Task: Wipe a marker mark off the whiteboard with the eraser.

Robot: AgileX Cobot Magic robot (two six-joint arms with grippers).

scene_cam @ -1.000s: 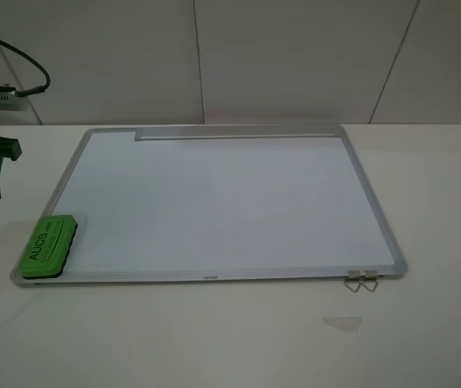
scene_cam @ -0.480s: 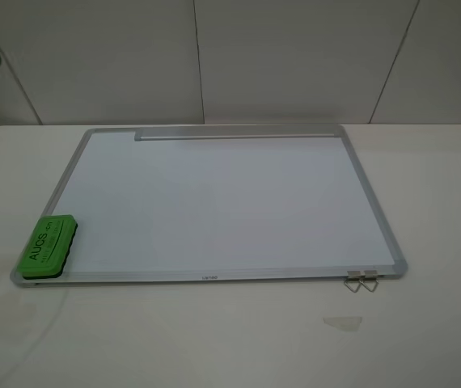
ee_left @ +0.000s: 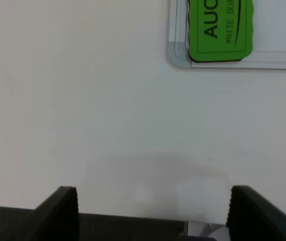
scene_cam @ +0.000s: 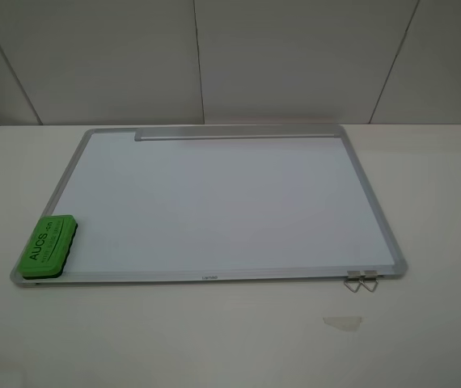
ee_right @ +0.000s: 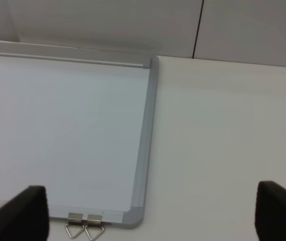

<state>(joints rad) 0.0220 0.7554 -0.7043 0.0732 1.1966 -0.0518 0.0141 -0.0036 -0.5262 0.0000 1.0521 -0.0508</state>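
The whiteboard (scene_cam: 214,202) lies flat on the white table, silver frame all round and a tray strip along its far edge. No marker mark shows on its white surface in any view. The green eraser (scene_cam: 48,245) with "AUCS" lettering rests on the board's near left corner, also in the left wrist view as the eraser (ee_left: 218,30). My left gripper (ee_left: 153,206) hovers open over bare table, short of that corner. My right gripper (ee_right: 150,211) is open, held high short of the board's near right corner (ee_right: 133,213). Neither arm appears in the exterior high view.
Two small metal hanger clips (scene_cam: 361,280) stick out from the board's near right edge, seen again as clips (ee_right: 85,227). A small clear scrap (scene_cam: 343,322) lies on the table in front of them. A white wall rises behind the table.
The dark left arm and its cable, seen at the left edge a second ago, have drawn out of the exterior high view. The eraser and board have not moved.
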